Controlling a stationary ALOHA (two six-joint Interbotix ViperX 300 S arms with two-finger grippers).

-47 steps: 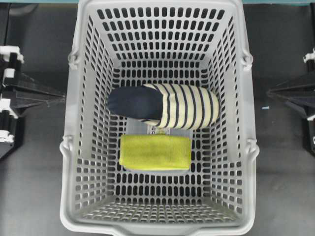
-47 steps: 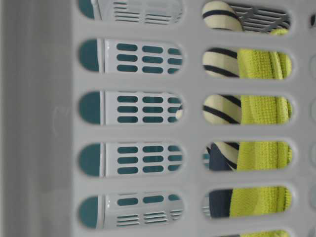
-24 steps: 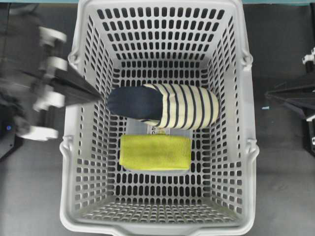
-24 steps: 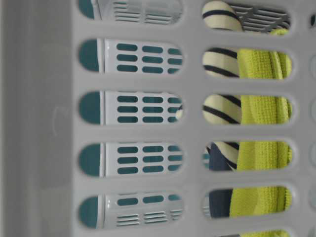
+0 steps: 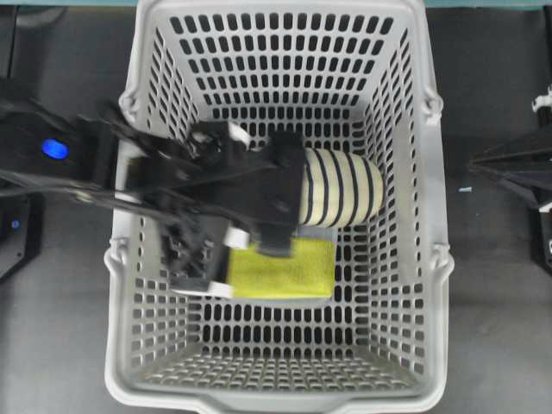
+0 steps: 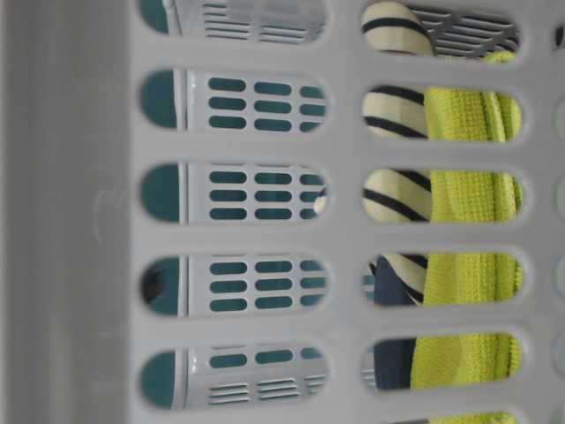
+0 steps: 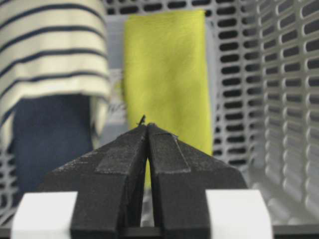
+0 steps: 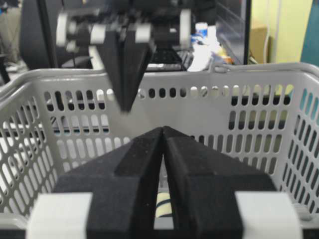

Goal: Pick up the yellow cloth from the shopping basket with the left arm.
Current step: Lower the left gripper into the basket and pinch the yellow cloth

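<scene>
The yellow cloth (image 5: 302, 269) lies folded on the floor of the light-grey shopping basket (image 5: 285, 17), its left end hidden under my left arm. My left gripper (image 5: 289, 203) is shut and empty. It hangs inside the basket above the slipper's heel and the cloth's left end. In the left wrist view the shut tips (image 7: 147, 125) point at the near end of the cloth (image 7: 164, 74), without touching it. The right wrist view shows the left gripper (image 8: 124, 107) pointing down above the far rim. My right gripper (image 5: 474, 164) is shut and empty outside the basket's right wall.
A cream slipper with navy stripes (image 5: 341, 190) lies just behind the cloth, its navy heel under my left arm. A smooth panel of the basket floor lies beneath both. The basket walls (image 7: 279, 99) stand close around.
My left arm has swung from outside the basket's left wall in over the rim and now covers the slipper's heel and the cloth's left end. The right arm, cloth and slipper have not moved.
</scene>
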